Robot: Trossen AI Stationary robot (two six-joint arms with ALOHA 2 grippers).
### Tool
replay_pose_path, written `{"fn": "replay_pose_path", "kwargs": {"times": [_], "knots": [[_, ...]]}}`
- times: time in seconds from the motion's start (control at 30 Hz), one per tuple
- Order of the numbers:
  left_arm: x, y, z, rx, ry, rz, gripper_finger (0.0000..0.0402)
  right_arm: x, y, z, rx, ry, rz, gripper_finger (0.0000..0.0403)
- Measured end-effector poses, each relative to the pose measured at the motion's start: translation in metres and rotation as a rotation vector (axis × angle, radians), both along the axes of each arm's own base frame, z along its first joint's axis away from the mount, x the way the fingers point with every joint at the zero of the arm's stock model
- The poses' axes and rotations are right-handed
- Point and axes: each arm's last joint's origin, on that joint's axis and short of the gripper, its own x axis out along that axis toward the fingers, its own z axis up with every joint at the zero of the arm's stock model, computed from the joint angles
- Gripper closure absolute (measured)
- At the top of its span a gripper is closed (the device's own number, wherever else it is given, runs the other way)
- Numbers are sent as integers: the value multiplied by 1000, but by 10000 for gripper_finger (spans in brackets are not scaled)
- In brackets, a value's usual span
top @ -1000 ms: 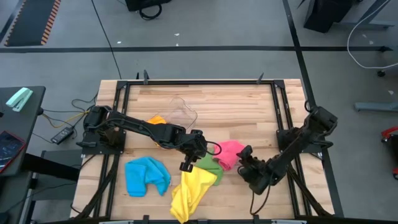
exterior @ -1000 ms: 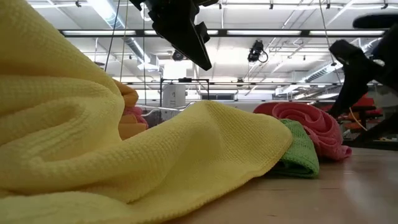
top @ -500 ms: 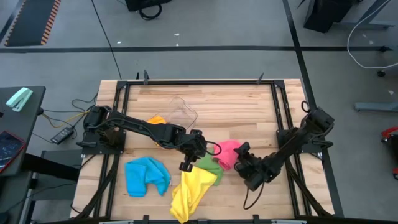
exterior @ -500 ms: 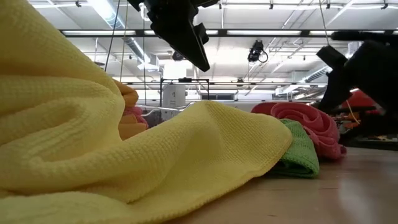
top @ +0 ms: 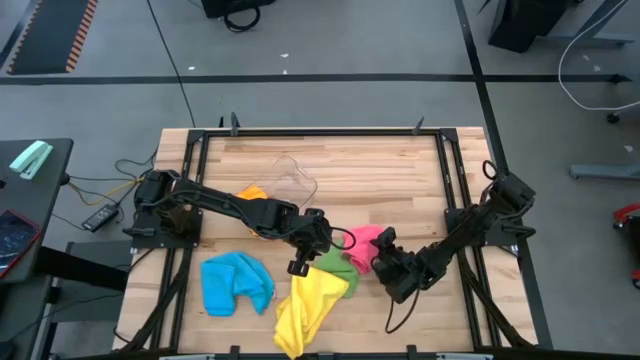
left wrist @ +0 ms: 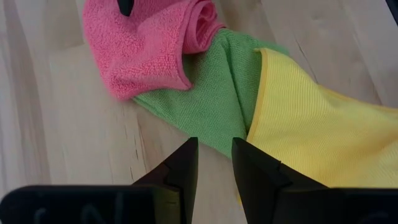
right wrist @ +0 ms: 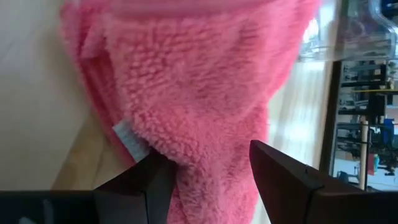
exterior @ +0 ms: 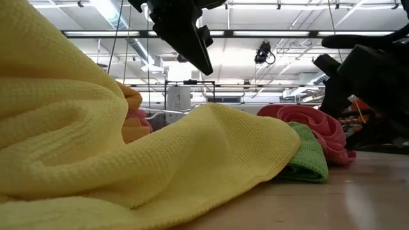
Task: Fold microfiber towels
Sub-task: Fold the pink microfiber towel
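Pink towel [right wrist: 205, 106] is lying bunched mid-table against the green towel [left wrist: 205, 99]; my right gripper [right wrist: 208, 171] is spreading wide around its edge, while my left gripper [left wrist: 214, 162] is hovering narrowly parted, empty, above the green one.

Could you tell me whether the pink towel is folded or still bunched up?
Bunched up, not folded. The pink towel lies rolled and crumpled against the green towel, with a curled end showing in the left wrist view.

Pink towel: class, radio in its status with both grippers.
Right gripper open, straddling pink towel. Left gripper empty, slightly open, over green towel. Yellow towel overlaps green.
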Motion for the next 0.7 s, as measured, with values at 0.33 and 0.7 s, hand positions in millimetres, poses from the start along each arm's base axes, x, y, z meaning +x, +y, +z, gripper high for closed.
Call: {"fn": "replay_pose_path", "kwargs": {"times": [0.33,0.7], "knots": [[0,0,0,0,2,0,294,3,1,0,-28,-27,13,274],[-7,-10,27,13,-33,-56,294,8,8,44,53,-38,-2,392]]}}
